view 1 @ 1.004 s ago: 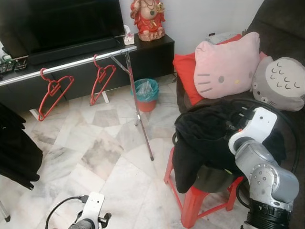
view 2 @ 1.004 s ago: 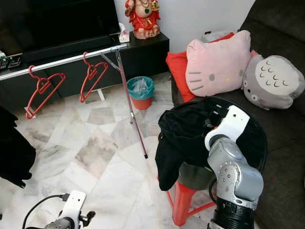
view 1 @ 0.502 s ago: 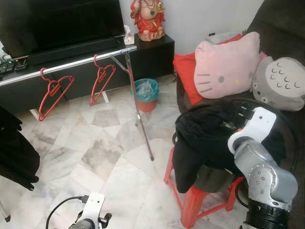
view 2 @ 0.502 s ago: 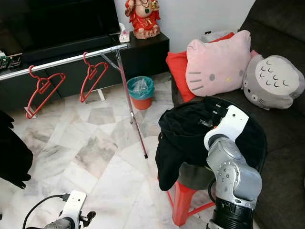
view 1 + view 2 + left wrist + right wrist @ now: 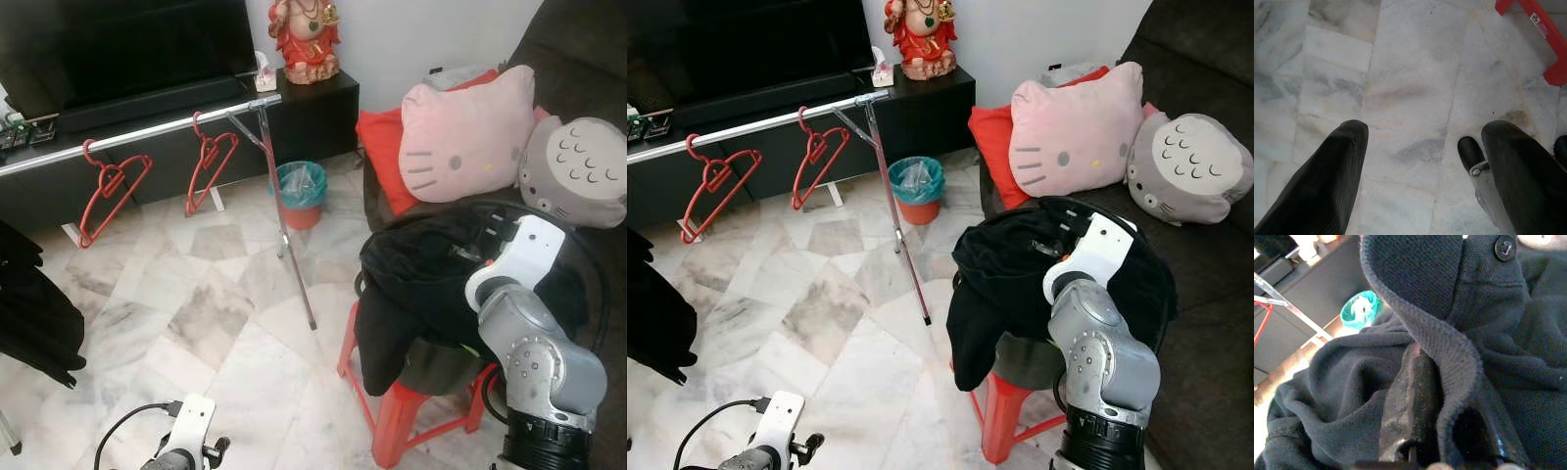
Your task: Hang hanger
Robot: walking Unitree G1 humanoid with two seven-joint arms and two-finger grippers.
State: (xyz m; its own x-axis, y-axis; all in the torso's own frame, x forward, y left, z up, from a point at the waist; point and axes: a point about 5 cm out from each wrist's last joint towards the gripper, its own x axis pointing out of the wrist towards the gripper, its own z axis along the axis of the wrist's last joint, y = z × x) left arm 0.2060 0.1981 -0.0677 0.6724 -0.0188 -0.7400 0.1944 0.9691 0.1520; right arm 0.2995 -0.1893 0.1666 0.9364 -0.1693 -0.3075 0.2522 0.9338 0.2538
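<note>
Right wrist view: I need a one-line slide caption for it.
Right gripper shut on the collar of a dark polo shirt, teal bin beyond.

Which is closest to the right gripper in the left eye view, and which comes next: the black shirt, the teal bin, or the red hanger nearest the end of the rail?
1. Black shirt: heaped on the red stool, with the right gripper buried in it.
2. Teal bin: on the floor, off to the gripper's left, by the rail's leg.
3. Red hanger: hanging on the rail, farther left than the bin.
</note>
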